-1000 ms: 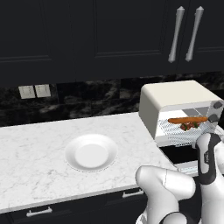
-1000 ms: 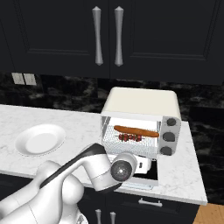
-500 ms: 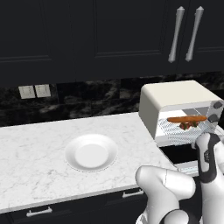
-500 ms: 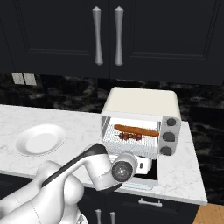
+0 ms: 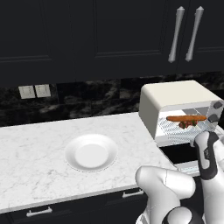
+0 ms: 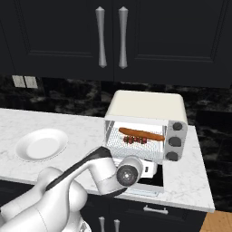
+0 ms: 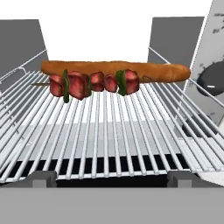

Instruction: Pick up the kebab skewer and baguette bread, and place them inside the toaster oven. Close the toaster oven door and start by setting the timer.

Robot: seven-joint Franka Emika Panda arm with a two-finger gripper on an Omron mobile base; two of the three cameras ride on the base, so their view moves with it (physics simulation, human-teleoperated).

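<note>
Left base view: the baguette point(image 5: 186, 118) and the skewer point(image 5: 187, 124) lie on the rack inside the oven point(image 5: 177, 107), so the loading looks done; the door point(image 5: 183, 154) hangs open below the mouth. A white plate point(image 5: 91, 152) sits on the counter point(image 5: 30, 153), well apart. The arm reaches up at the lower right, in front of the oven.

Right base view: both foods rest side by side on the rack, skewer point(image 6: 134, 140) in front of baguette point(image 6: 141, 134). Closing the door point(image 6: 145, 183) and setting the timer at the knobs point(image 6: 173, 141) remain. The arm bends low across the oven's front, wrist pointed into the mouth.

Hand view: the camera looks level along the rack point(image 7: 105, 131); skewer point(image 7: 94, 84) touches or nearly touches the baguette point(image 7: 116, 70) behind. The gripper point(image 7: 111, 178) stands wide apart, holding nothing, just outside the rack's front edge.
</note>
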